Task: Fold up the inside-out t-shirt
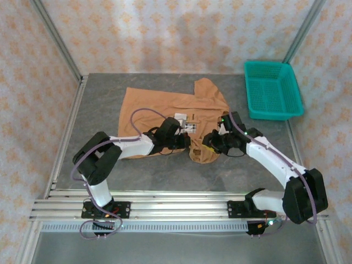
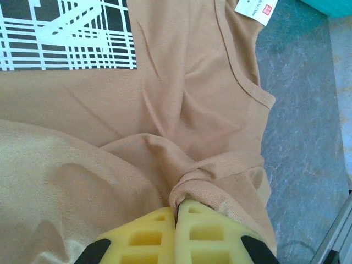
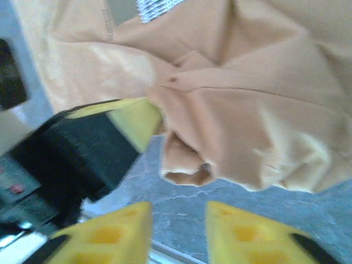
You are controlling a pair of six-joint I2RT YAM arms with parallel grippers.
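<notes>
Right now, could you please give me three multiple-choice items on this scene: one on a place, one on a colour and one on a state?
1. Where does the basket stand?
A. At the far right, apart from the shirt
B. At the near left corner
C. On top of the shirt

2. What colour is the shirt?
A. Blue
B. Tan
C. White

3. In what state is the left claw?
A. Wide open, holding nothing
B. Shut on a fold of the shirt
C. Shut on the basket

Answers:
1 A: the top view shows the basket at the far right, with bare surface between it and the cloth.
2 B: the cloth is tan in every view.
3 B: the left wrist view shows its yellow fingers pressed together with a bunched fold of cloth pinched at their tips.
</notes>
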